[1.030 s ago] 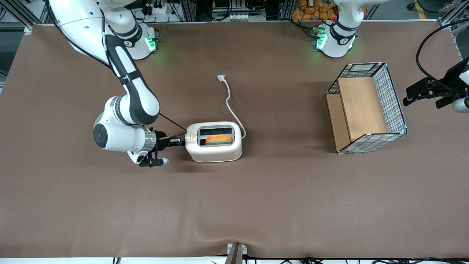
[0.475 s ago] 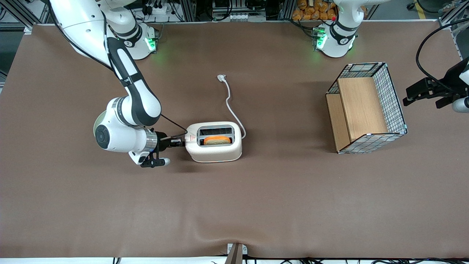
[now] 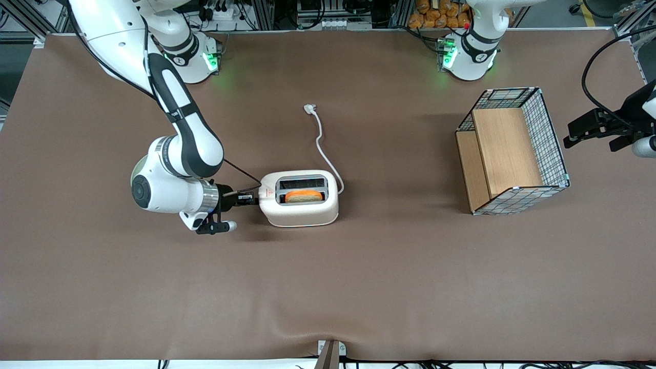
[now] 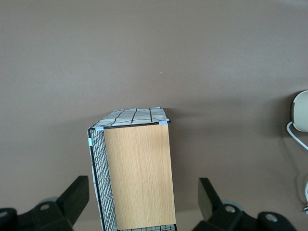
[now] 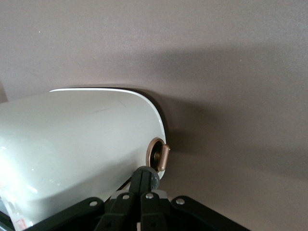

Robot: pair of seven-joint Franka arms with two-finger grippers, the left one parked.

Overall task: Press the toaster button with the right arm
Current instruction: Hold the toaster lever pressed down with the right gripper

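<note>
Looking down from the front camera, I have the toaster (image 3: 300, 199) on the brown table (image 3: 359, 277) as my landmark; the right arm (image 3: 179, 133) reaches down to its end toward the working arm's side of the table, and the gripper (image 3: 252, 198) sits right against that end wall. From the wrist camera the gripper (image 5: 144, 185) has its two black fingers (image 5: 139, 179) drawn together with no gap I can see, gripping nothing, their tips against the toaster (image 5: 77, 149) just beside a small round knob with a copper-coloured ring (image 5: 159, 155); whether that knob is the toaster button I cannot tell. One slice of toast (image 3: 304, 196) sits in the toaster slot nearer the front camera; the slot farther from it shows only dark. A small red triangular mark (image 3: 266, 193) is on the toaster top at the gripper's end; any writing on it is too small to read. A white cord (image 3: 324, 148) runs from the toaster away from the front camera to a plug (image 3: 309, 108) lying on the table. A wire basket with wooden panels (image 3: 512, 151) stands well apart from the toaster, toward the parked arm's end.
</note>
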